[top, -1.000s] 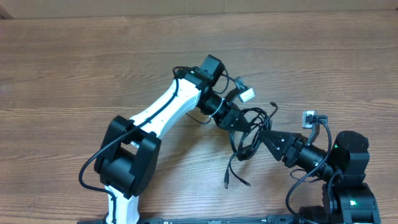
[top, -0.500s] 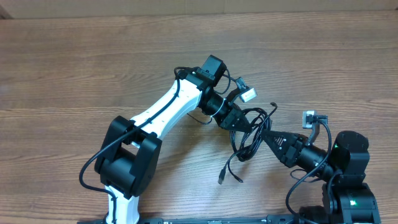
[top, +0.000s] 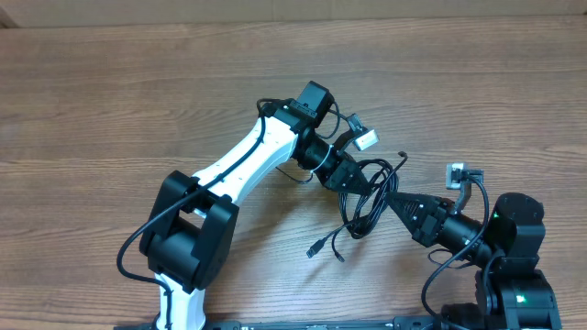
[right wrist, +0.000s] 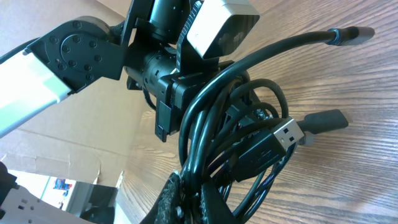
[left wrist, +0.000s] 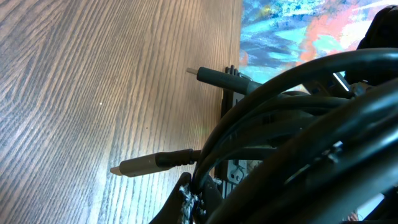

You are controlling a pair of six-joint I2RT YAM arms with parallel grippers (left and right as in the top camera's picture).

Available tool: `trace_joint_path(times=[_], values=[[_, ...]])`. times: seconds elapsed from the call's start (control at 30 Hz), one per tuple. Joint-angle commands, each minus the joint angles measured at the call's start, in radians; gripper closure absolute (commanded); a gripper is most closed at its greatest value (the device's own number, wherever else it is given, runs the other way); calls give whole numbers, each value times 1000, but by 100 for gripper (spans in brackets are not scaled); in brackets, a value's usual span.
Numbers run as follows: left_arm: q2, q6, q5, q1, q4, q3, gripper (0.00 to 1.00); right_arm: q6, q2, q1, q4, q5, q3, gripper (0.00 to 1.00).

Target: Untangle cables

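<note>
The tabletop (top: pixel 110 110) is bare wood. The work sits right of its middle, toward the near edge. The left arm (top: pixel 248 160) reaches in from the near-left side and the right arm (top: pixel 514 238) from the near-right corner.

Between them are the cables (top: pixel 365 213), a knot of black loops partly lifted off the wood. The left gripper (top: pixel 353 179) is clenched on the bundle's upper-left side. The right gripper (top: pixel 393 199) is clamped on strands at its right side, with cords running straight into its closed jaws.

With both grips set, the step in hand looks like a pull-apart. It is best done slowly and low over the wood, watching which loop tightens. If the knot cinches instead of loosening, it is better to ease off and take a single strand.

The free ends will need room to slide through:
- One plug (top: pixel 315 248) lies toward the near edge.
- A second plug (top: pixel 403 155) points toward the far edge.
- The USB plug (right wrist: pixel 287 132) is caught among the loops.

The main obstacle is the left wrist's white camera housing (top: pixel 365 139), which sits just beside the bundle. The arms' own thicker wires (top: pixel 286 171) are also close. A loop could snag on either.
</note>
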Motion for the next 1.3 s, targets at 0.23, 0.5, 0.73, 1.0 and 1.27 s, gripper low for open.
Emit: trace_joint_path(times=[0.23,0.5,0.73,1.0,1.27], values=[[12,-13,39,-23,-5,27,96,-1,-2,-3,1,8,28,95],[12,-14,39,-42,-1,27,96,-1,-2,-3,1,14,28,95],[12,-14,39,-42,-1,27,96,0,-2,-3,1,14,28,85],[12,-14,51,-42,-2,27,96,-1,-2,-3,2,14,28,81],[12,-14,66,-42,-2,27,96,0,-2,-3,1,14,28,96]])
